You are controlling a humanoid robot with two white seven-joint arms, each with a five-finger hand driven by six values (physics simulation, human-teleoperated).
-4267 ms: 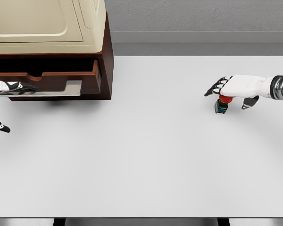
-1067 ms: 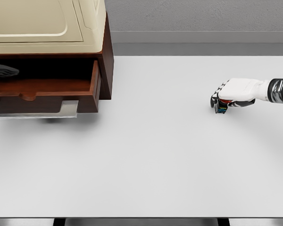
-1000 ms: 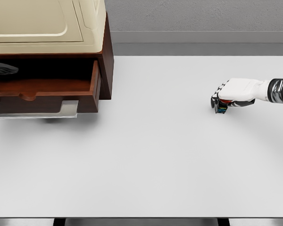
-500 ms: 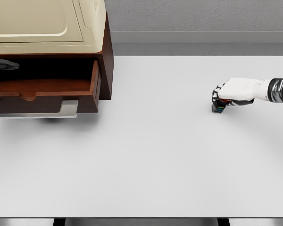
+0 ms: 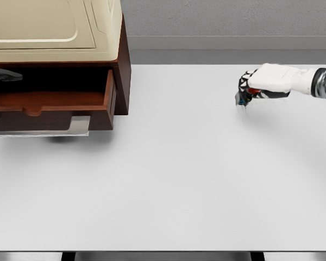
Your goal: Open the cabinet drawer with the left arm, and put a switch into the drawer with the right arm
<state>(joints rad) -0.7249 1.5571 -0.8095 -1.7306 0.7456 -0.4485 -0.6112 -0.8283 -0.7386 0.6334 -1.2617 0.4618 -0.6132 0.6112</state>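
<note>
The drawer (image 5: 49, 103) of the cabinet (image 5: 60, 60) stands pulled out toward the near side at the far left of the counter (image 5: 168, 179), its brown interior open from above, so the opening half of the task looks done. The left hand (image 5: 2, 75) shows only as a dark-tipped sliver at the left edge, over the far left of the drawer opening; too little of it is visible to tell whether its fingers are released or clenched, and it does not appear to hold anything. The right hand (image 5: 261, 84) is at the far right, its arm coming in from the right edge, with fingers (image 5: 243, 87) curled around the switch (image 5: 244, 98), a small dark block with a trace of red and blue showing under the palm. A soft shadow on the counter just below suggests that the switch is lifted clear of the surface, though the gap itself is hard to make out. What is left, by my judgement, is the whole carry: the switch is well apart from the drawer, with the width of the counter between them, and then it must be lowered in and let go. The path across is bare. The cabinet's cream top (image 5: 54, 27) overhangs the rear of the drawer, so the drop should be made at the exposed front part, and the drawer's right wall (image 5: 110, 89) must be cleared on the way in.
</note>
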